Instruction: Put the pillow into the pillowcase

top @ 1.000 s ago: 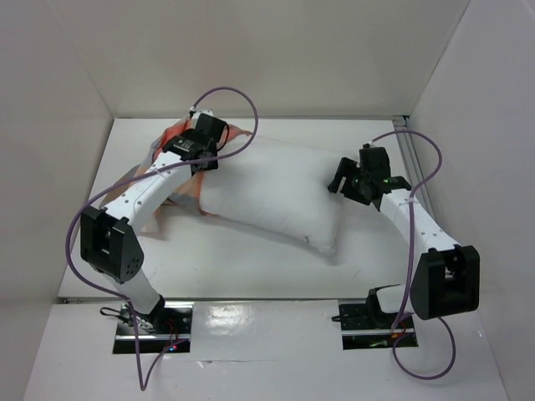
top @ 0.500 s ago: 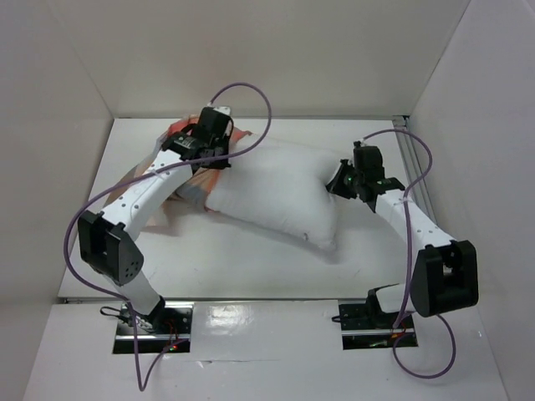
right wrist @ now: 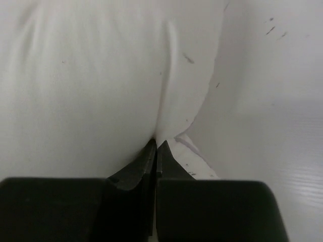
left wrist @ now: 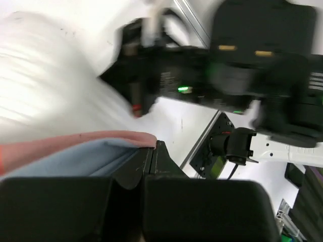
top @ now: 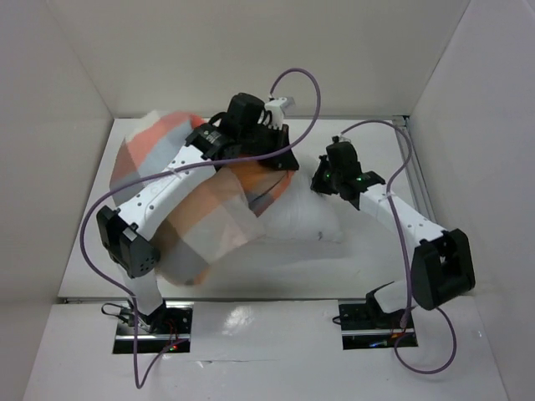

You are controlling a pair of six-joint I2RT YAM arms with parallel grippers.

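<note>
Since earlier, the pillowcase [top: 209, 213] had swept over the pillow [top: 301, 221]; left fingers [left wrist: 128, 171] pinched its edge, right fingers [right wrist: 137, 164] pinched the pillow.

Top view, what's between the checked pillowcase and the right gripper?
Only the uncovered end of the pillow, which the right gripper pinches; the pillowcase stops short of it. The top view shows this.

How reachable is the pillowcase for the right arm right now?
Probably not yet: the right fingers are shut on the pillow corner. The pillowcase hem looks close by, but the left fingers are clamped on it.
</note>
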